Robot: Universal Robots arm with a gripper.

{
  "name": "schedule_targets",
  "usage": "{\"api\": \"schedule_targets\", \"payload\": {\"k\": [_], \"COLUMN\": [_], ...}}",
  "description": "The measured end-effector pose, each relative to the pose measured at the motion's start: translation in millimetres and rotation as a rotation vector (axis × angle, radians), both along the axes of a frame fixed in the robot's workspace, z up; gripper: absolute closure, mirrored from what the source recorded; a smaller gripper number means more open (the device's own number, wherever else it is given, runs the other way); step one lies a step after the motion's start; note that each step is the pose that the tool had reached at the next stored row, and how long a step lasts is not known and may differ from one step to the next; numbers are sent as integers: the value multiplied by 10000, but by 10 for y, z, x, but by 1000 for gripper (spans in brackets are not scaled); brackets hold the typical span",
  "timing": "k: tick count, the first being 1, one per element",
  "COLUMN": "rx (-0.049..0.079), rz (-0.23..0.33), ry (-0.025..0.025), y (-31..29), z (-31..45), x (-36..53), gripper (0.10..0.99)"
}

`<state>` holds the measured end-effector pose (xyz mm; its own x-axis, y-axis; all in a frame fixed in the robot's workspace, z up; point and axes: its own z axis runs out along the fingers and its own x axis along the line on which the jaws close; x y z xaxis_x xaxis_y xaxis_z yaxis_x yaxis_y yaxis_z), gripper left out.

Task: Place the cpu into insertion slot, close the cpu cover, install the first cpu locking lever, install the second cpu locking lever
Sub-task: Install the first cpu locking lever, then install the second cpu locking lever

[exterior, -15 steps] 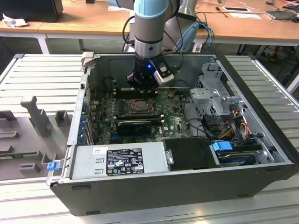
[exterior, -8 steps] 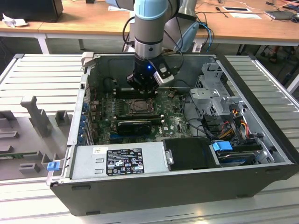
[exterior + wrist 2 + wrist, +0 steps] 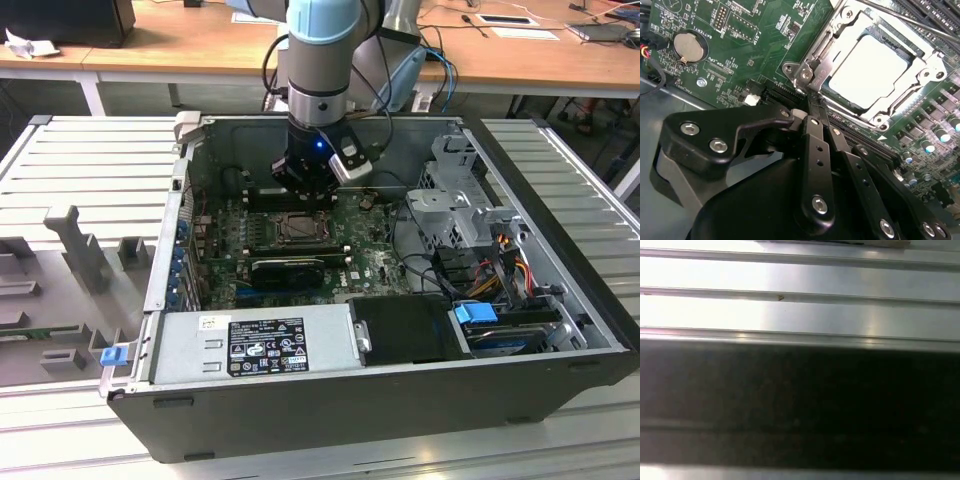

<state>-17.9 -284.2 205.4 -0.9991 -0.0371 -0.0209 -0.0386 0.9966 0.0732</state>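
Ribbed metal bench [image 3: 90, 165] carries an open case [image 3: 400, 390]; inside, the cpu [image 3: 867, 70] sits flat in the slot [image 3: 840, 107], cover [image 3: 920, 65] down over it. Hand [image 3: 816, 112] hovers by a corner, fingers together, empty; the lever [image 3: 885, 12] is likely thin, springy wire, best pushed near its free end.

An open computer case [image 3: 560, 330] lay on the bench [image 3: 80, 160], the motherboard [image 3: 370, 262] flat inside it. The insertion slot [image 3: 297, 229] sat near the board's middle, with the arm's tool [image 3: 305, 183] directly above its far edge. In the second wrist view the cpu [image 3: 871, 71] lay in the slot, the cpu cover [image 3: 840, 37] down around it — the tool's fingertips [image 3: 812, 106] just beside the cover's hinged corner. A power supply [image 3: 255, 345] filled the case's near side, drive bays [image 3: 465, 210] the exterior view's right.
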Motion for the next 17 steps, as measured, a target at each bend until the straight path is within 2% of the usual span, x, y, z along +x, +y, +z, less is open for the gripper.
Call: {"api": "schedule_targets", "payload": {"k": [3,8,17], "rx": [-1,-51,-51], "rz": [0,1,0], "ry": [1,3,3], "y": [0,-7,-67], "z": [107,113,113], "x": [0,0,0], "gripper": [980,980,980]}}
